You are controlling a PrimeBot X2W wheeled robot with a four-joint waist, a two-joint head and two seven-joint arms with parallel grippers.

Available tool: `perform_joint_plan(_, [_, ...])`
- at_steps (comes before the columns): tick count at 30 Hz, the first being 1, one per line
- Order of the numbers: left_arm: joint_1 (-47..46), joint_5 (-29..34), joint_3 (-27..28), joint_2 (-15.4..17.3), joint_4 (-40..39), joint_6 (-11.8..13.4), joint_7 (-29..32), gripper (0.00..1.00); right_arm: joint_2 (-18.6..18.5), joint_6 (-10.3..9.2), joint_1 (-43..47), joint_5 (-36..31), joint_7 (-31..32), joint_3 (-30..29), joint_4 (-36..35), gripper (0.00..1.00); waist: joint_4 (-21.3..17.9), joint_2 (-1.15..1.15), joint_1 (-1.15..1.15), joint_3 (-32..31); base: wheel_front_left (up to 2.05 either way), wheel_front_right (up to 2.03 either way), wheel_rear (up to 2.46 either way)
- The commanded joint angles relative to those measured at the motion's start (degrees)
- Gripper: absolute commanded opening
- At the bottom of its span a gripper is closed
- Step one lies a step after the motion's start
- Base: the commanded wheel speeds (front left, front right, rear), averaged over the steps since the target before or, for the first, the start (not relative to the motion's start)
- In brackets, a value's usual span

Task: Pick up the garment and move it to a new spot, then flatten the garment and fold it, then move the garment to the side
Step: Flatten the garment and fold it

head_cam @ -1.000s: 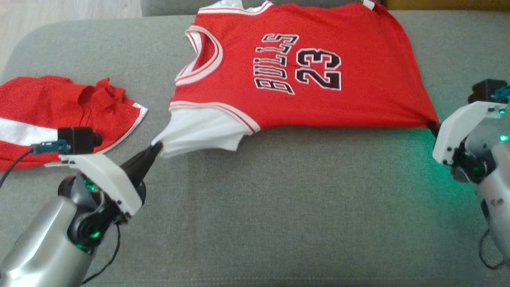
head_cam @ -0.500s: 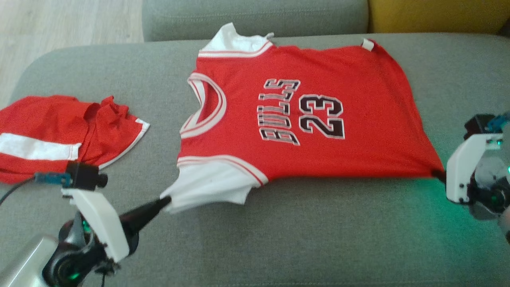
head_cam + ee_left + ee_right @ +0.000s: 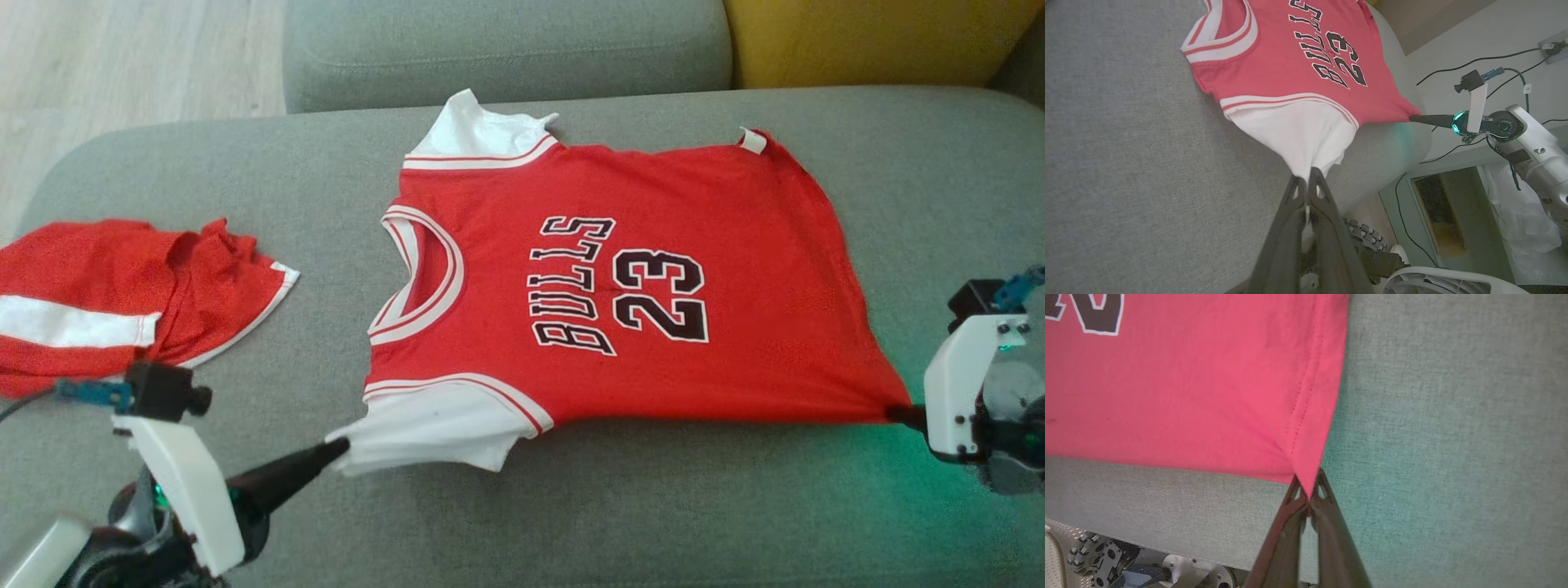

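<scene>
The left gripper (image 3: pixel 339 445) is clenched on the tip of the jersey's white sleeve (image 3: pixel 433 429), and the cloth is drawn to a point between its two dark fingers. The right gripper (image 3: pixel 896 412) is clamped on the jersey's red hem corner, on the same near edge as that sleeve; in the right wrist view the fabric narrows into the closed fingertips (image 3: pixel 1294 494). Between the two grips this near edge runs taut and almost straight.

The jersey (image 3: pixel 653 286) lies face up and mostly flat on the grey sofa seat (image 3: pixel 653 514), its collar toward the left gripper's side and its hem toward the right gripper's. It carries the word BULLS and the number 23. Its other white sleeve (image 3: pixel 473 135) sits on the far edge, a little rumpled.

Beyond the collar side of the jersey, well apart from it, lies a second red garment (image 3: pixel 106 302) with a white stripe, crumpled, possibly a pair of shorts, though its folds hide the shape. Nothing lies on top of the jersey. Behind the jersey's far edge stand two back cushions, one grey (image 3: pixel 506 49) and one yellow (image 3: pixel 865 41), and past the collar side a pale wooden floor (image 3: pixel 122 57) shows.

In all: two grippers, two red garments, two cushions.
</scene>
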Motion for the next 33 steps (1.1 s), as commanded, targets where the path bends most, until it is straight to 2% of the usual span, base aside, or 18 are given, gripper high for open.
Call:
perform_joint_plan(1, [-4.13,0.67,3.98,2.72,-1.97,0.24,-1.02,0.0,-2.22,0.12,-1.16,0.09,-0.6,-0.75,-1.81,0.0,-0.21,0.0,0.0,0.57,0.0,0.0,0.0])
perform_joint_plan(8, [-9.82,3.01,4.18,1.42,-2.44,0.73,-1.23,0.0,-0.85,0.12,-4.76,-0.97,-1.3,-2.9,-1.96,0.0,-0.69,0.0,0.0,3.78,0.0,0.0,0.0])
perform_joint_plan(12, [-16.41,5.36,3.31,-0.4,-0.59,0.97,-0.2,0.0,0.58,0.12,-8.68,-2.77,-1.64,-4.08,-1.13,0.0,-1.07,0.0,0.0,7.26,0.0,0.0,0.0])
perform_joint_plan(19, [-26.05,8.96,1.7,-4.1,6.0,1.23,0.54,0.0,3.17,0.12,-14.41,-5.52,-2.65,-5.24,1.56,0.0,-1.6,0.0,0.0,11.41,0.0,0.0,0.0])
perform_joint_plan(31, [-36.51,14.15,-0.19,-9.87,17.12,0.61,-3.14,0.0,6.51,0.12,-19.81,-7.85,-5.14,-5.06,5.44,0.0,-2.82,0.0,0.0,15.48,0.0,0.0,0.0])
perform_joint_plan(32, [-37.13,14.48,-0.37,-10.24,17.93,0.52,-3.47,0.0,6.65,0.12,-20.17,-8.2,-6.22,-5.08,5.52,0.45,-2.95,0.0,0.0,15.72,0.0,0.0,0.0])
perform_joint_plan(33, [-37.73,14.84,-0.46,-10.55,18.71,0.44,-3.94,0.0,6.78,0.12,-20.55,-8.53,-7.52,-5.25,5.74,1.0,-3.08,0.0,0.0,15.98,0.0,0.0,0.0])
